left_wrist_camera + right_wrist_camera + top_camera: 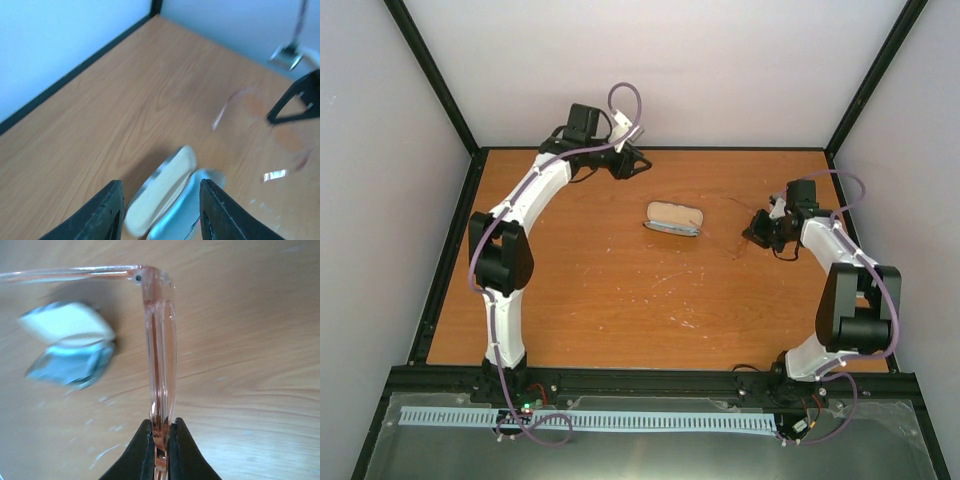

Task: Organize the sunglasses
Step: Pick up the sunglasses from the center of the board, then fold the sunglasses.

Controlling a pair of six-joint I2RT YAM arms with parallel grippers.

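Sunglasses in right pincer

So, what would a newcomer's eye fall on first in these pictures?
Probably the pinkish sunglasses, pinched at the right side of the table by the shut right gripper. Next, the case lying apparently open at the table's middle, with the open left gripper aimed at it from the far side.

Bright even light, soft shadows, wrist views blurred (case smeared, sunglasses crisper), top view sharper.
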